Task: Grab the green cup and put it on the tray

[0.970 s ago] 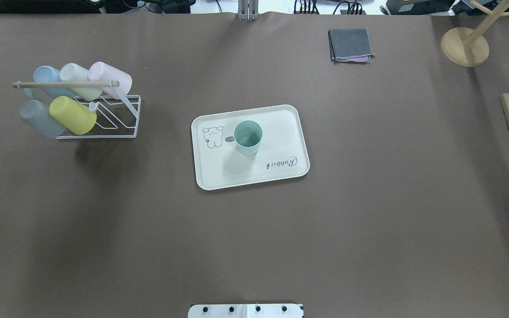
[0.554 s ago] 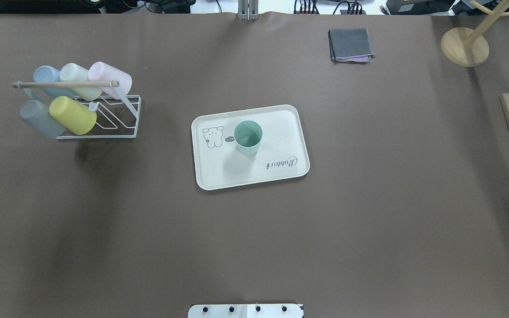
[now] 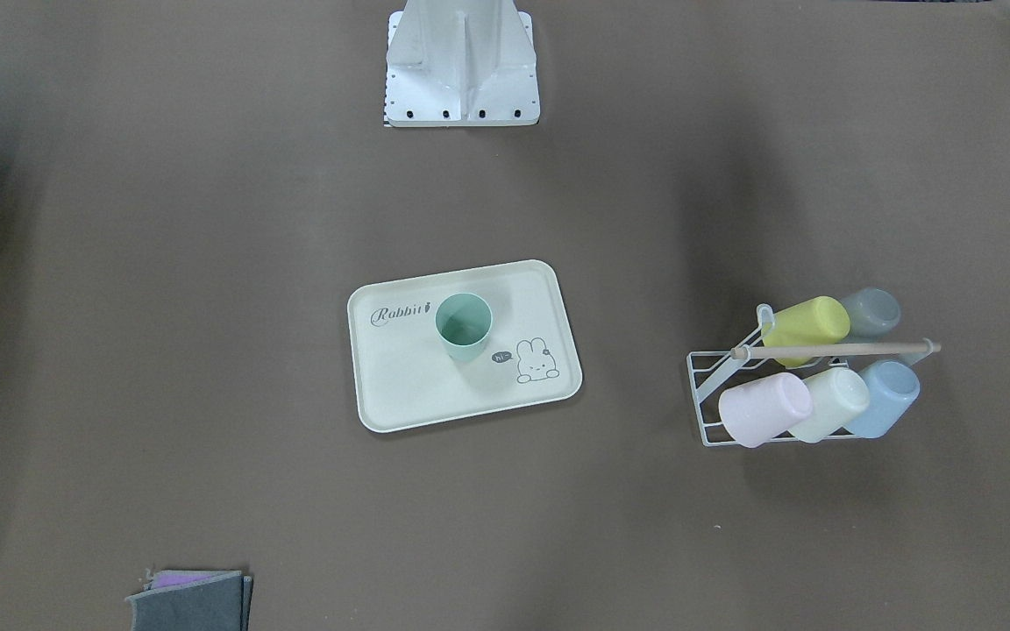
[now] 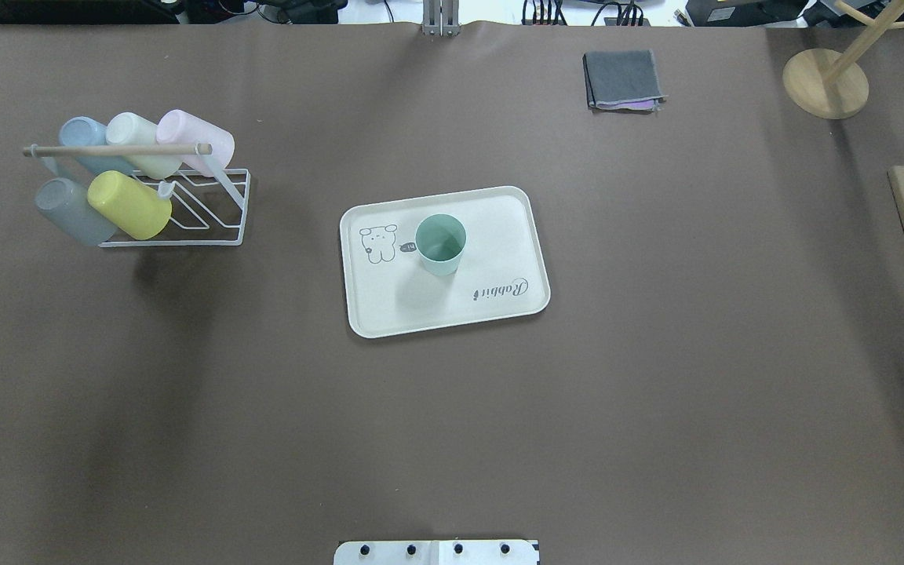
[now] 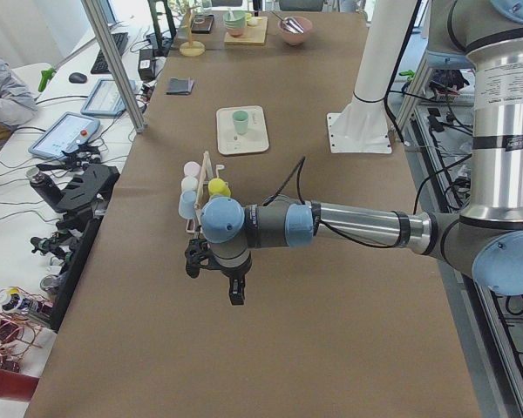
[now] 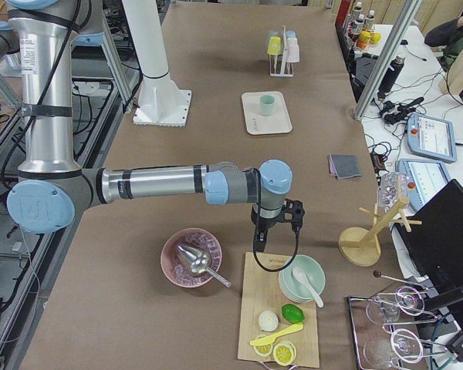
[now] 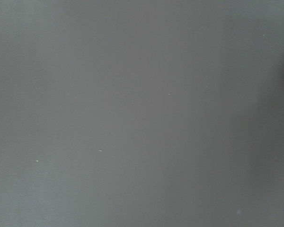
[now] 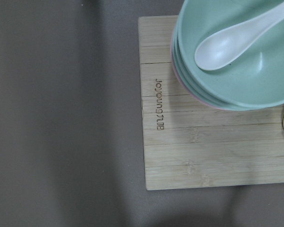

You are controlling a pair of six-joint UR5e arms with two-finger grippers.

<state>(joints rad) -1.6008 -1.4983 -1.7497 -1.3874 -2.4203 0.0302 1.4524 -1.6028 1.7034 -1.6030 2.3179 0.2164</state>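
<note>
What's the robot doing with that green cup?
Nothing is holding anything right now. The green cup stands upright on the tray, so that job looks done. Both arms are far from it: the left gripper hangs over bare table, and the right gripper hangs over a wooden board with bowls. Five other cups lie in the rack.

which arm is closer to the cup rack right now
Left. The left gripper hangs over the table just past the cup rack, toward that end. The right gripper is at the far end, over the wooden board.
</note>
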